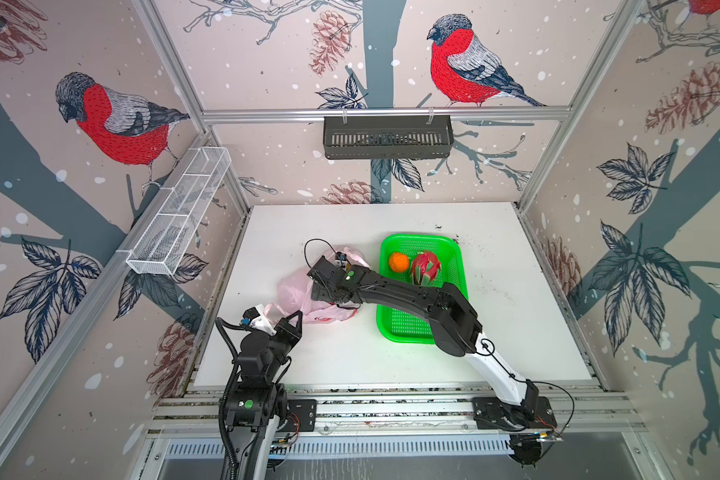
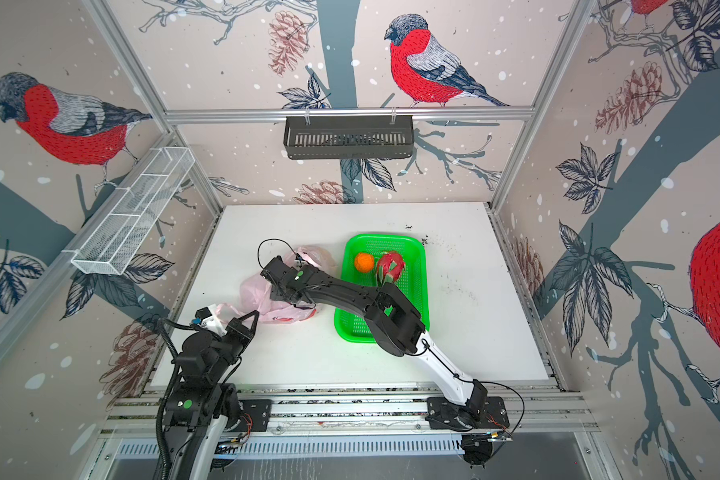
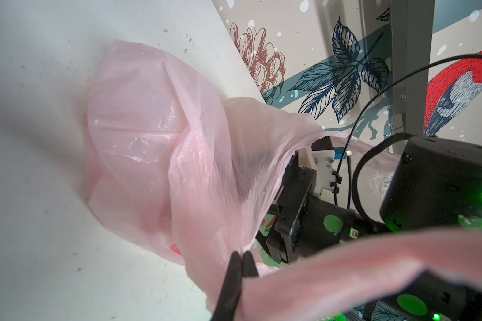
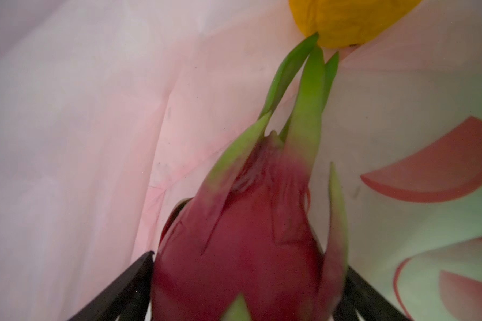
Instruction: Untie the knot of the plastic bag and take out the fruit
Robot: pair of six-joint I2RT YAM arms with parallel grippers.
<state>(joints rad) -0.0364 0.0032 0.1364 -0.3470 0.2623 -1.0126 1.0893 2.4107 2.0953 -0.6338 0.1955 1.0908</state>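
The pink plastic bag [image 1: 294, 291] [image 2: 252, 291] lies open on the white table; no knot shows. My left gripper [image 3: 241, 254] [image 1: 297, 316] is shut on a fold of the bag's film at its near edge and holds the mouth up. My right gripper [image 4: 248, 261] reaches inside the bag [image 4: 67, 111], open, with its black fingers [image 4: 134, 278] on either side of a magenta dragon fruit [image 4: 240, 250]. A yellow ball [image 4: 345, 22] lies deeper in the bag. In both top views the right fingers are hidden by the film.
A green basket [image 1: 404, 326] [image 2: 356, 328] stands right of the bag, holding an orange ball [image 1: 399, 262] [image 2: 364, 262] and a dragon fruit [image 1: 425, 268] [image 2: 389, 266]. My right arm passes over its near corner. A black wall basket [image 1: 387, 137] and a white wire shelf [image 1: 179, 216] hang above.
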